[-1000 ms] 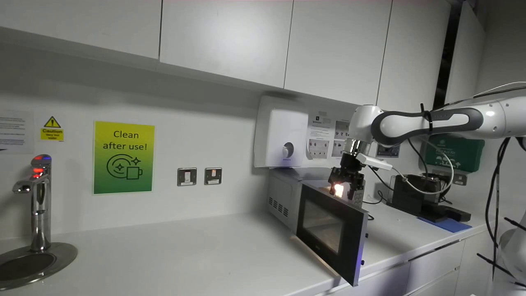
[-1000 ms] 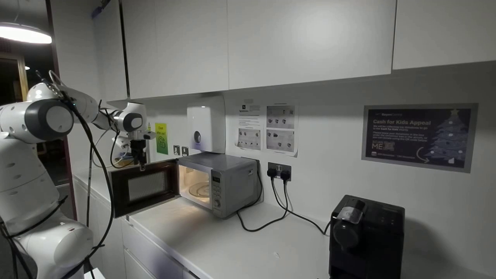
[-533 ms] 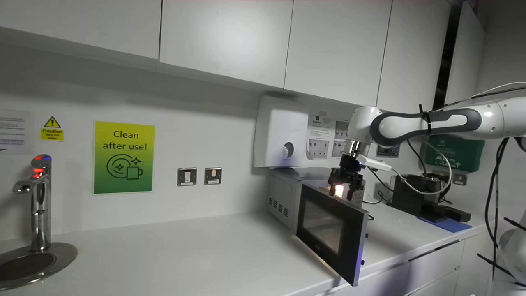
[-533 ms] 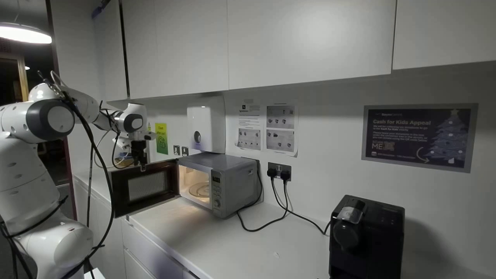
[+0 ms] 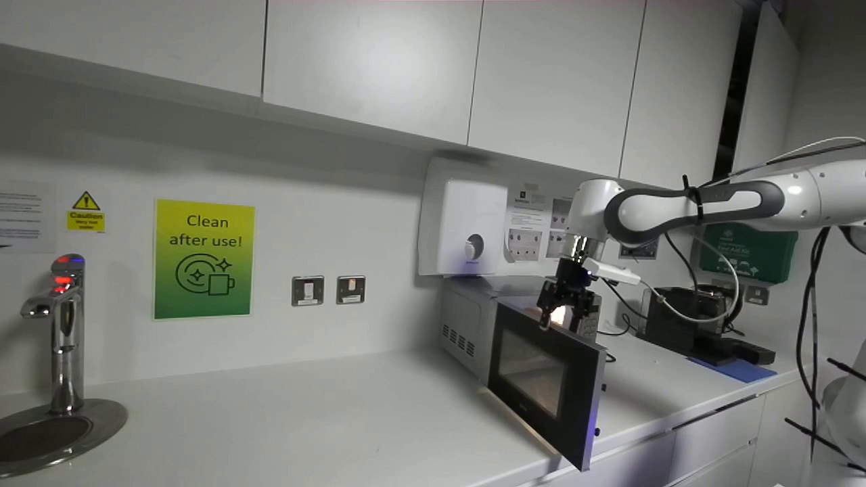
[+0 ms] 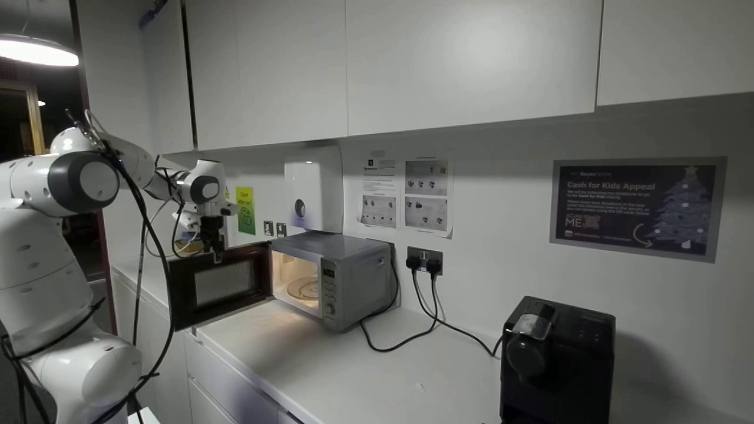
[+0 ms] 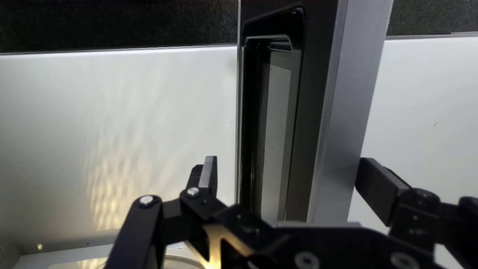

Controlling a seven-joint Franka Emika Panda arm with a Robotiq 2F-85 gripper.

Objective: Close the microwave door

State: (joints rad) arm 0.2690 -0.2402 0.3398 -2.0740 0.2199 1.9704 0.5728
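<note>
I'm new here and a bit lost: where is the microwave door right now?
In an exterior view, the microwave door stands open left of the microwave; in the wrist view, the open tool straddles it.

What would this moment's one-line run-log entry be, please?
microwave door: open | pincer: open, straddling door's top edge | microwave: lit inside | closing: pending

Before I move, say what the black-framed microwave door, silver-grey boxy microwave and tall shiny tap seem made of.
Black-framed microwave door: glossy plastic or glass, from its highlights; softly shining grey edge, perhaps metal.
Silver-grey boxy microwave: probably painted metal, from its dull sheen and slotted vents.
Tall shiny tap: likely chromed metal, from its mirror streaks.
</note>
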